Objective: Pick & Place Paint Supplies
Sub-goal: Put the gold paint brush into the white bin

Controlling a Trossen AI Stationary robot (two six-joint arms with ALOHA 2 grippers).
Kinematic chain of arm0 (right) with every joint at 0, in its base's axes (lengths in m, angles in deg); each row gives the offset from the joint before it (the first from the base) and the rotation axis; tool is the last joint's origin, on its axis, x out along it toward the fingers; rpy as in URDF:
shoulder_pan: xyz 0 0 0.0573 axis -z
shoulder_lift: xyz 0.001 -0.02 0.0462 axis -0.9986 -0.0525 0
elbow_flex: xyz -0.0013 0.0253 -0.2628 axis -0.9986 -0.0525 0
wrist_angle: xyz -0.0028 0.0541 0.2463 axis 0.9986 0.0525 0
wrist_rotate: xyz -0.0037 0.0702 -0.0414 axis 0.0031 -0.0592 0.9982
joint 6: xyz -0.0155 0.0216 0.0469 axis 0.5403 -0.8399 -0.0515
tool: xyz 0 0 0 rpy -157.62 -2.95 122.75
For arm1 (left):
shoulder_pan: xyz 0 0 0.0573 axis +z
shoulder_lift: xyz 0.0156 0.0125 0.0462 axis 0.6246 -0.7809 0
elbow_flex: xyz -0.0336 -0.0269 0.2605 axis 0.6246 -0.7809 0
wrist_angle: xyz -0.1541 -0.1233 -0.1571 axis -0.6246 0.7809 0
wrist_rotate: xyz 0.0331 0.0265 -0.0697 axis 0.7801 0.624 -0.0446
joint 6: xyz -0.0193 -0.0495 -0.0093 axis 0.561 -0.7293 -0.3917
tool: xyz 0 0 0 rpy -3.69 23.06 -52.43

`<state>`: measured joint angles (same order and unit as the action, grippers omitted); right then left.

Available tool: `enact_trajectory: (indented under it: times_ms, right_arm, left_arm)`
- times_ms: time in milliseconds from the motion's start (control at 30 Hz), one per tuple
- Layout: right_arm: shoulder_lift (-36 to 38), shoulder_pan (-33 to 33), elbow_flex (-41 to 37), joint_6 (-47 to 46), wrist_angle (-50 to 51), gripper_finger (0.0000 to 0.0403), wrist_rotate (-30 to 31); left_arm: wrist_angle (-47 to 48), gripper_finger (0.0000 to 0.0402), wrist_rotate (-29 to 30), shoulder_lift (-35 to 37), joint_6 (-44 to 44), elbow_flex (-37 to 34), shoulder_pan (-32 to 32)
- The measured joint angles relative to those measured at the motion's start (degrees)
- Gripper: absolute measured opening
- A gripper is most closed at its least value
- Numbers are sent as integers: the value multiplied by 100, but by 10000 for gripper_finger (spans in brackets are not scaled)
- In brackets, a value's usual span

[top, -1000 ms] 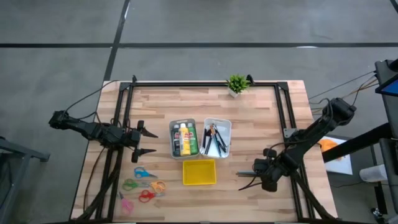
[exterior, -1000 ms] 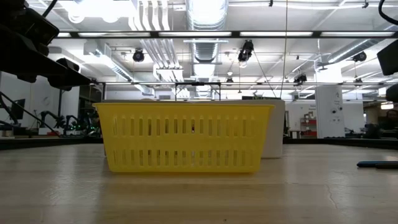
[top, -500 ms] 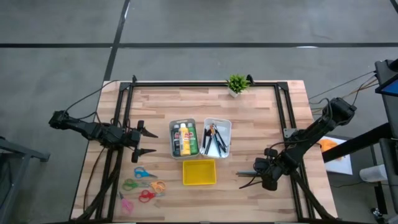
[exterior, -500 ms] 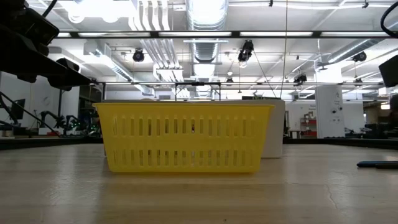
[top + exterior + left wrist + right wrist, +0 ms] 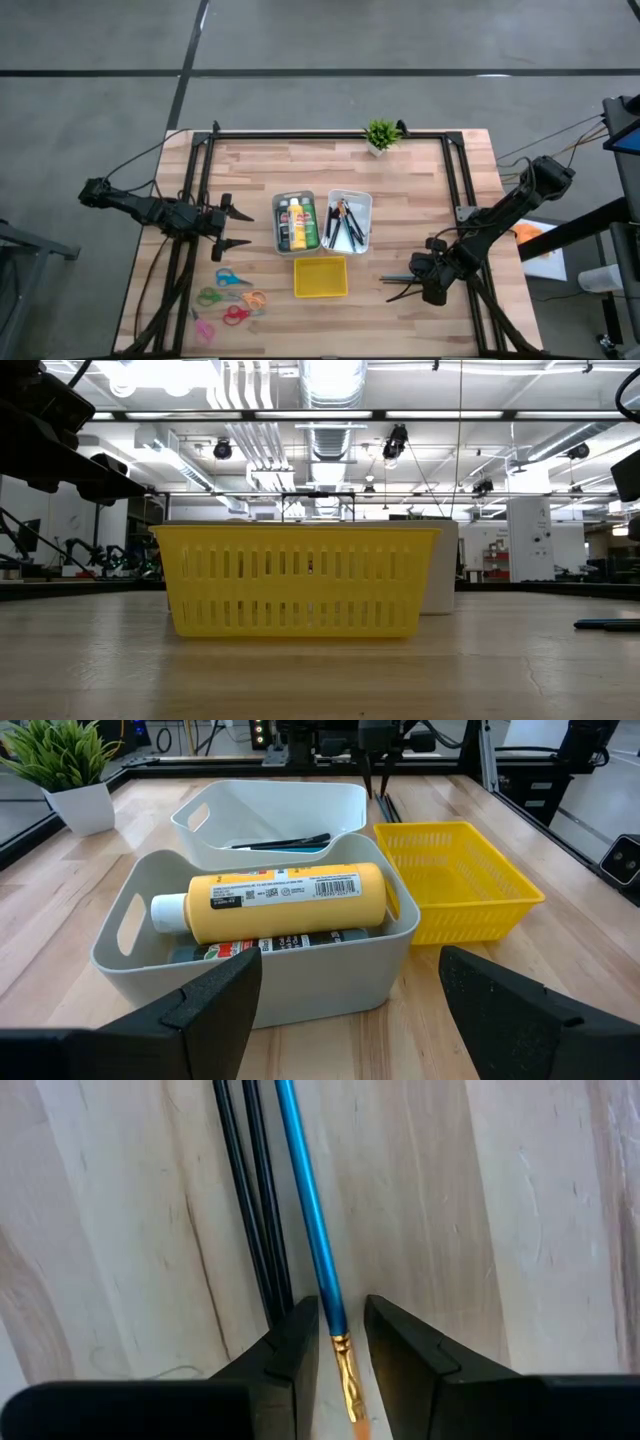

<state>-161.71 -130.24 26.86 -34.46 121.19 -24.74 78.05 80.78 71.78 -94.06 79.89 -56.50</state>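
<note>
high view: the right tool sits low over the wooden surface, right of the yellow basket, with a thin blue brush lying flat and pointing from the tool toward that basket. the brush's long axis runs left-right across the surface. the right arm is plainly the nearer one; the left tool waits on the far side, left of the grey bin that holds the paint bottles. the white bin beside it already carries several brushes.

low view: only the tip of the brush shows, flat on the surface at the right edge, well apart from the yellow basket.

left wrist view: the left tool's fingers stand wide apart, holding nothing, facing the grey bin with the yellow bottle lying on its side in it.

right wrist view: the right tool is still part open around the blue brush, its fingers close on either side of the shaft just above the metal ferrule; the handle runs straight away from the tool. two thin black brushes lie just beside it, parallel, so a lift would likely have to separate it from them.
</note>
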Motion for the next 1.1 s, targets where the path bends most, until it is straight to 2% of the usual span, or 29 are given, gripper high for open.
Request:
enact_trajectory:
  times_ms: [133,500,867,1100]
  right_arm:
    - [-4,0,-2,-2,50,84,38]
    - [-4,0,-7,-321,135,14,103]
    - [-2,1,87,-144,175,10,101]
    - [290,3,206,-146,498,8,104]
  left_arm:
    - [0,306,0,0,0,0,2]
    - [0,306,0,0,0,0,0]
    - [0,306,0,0,0,0,0]
    - [0,306,0,0,0,0,0]
